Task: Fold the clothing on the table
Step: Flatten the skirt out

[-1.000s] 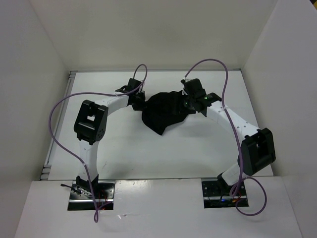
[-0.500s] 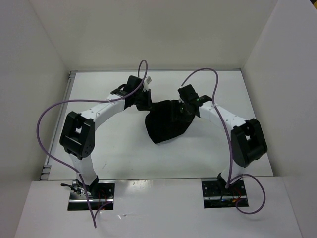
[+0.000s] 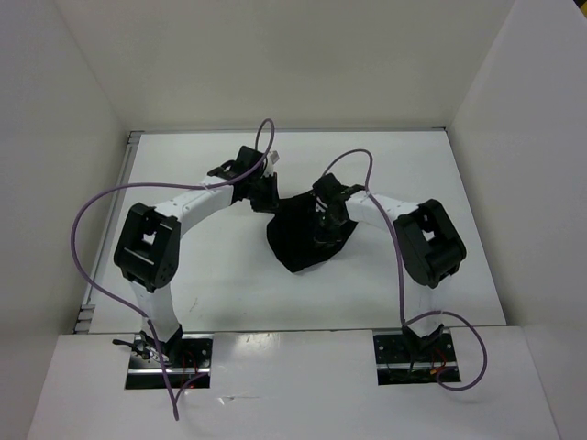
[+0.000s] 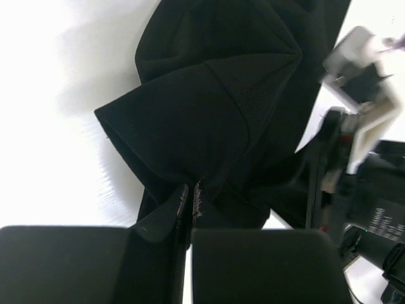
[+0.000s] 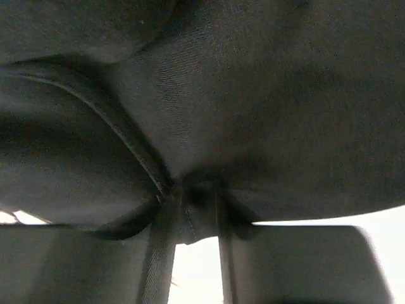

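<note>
White table (image 3: pixel 229 284) holds clothing (image 3: pixel 301 246) (bunched); left hand (image 4: pixel 190 197) and right hand (image 5: pixel 190 209) pinch it.

Both arms bow outward from their bases and meet toward the middle. The left arm (image 3: pixel 197 202) has its elbow low at the left and its forearm stretched right. The left gripper (image 4: pixel 190 193) is pressed tight on a fold of cloth (image 4: pixel 190 107). The right arm (image 3: pixel 381 206) is bent sharper, with its elbow at the right and its forearm running left. The right gripper (image 5: pixel 190 202) is tipped down, its fingers nipping a bunched ridge of cloth.
</note>
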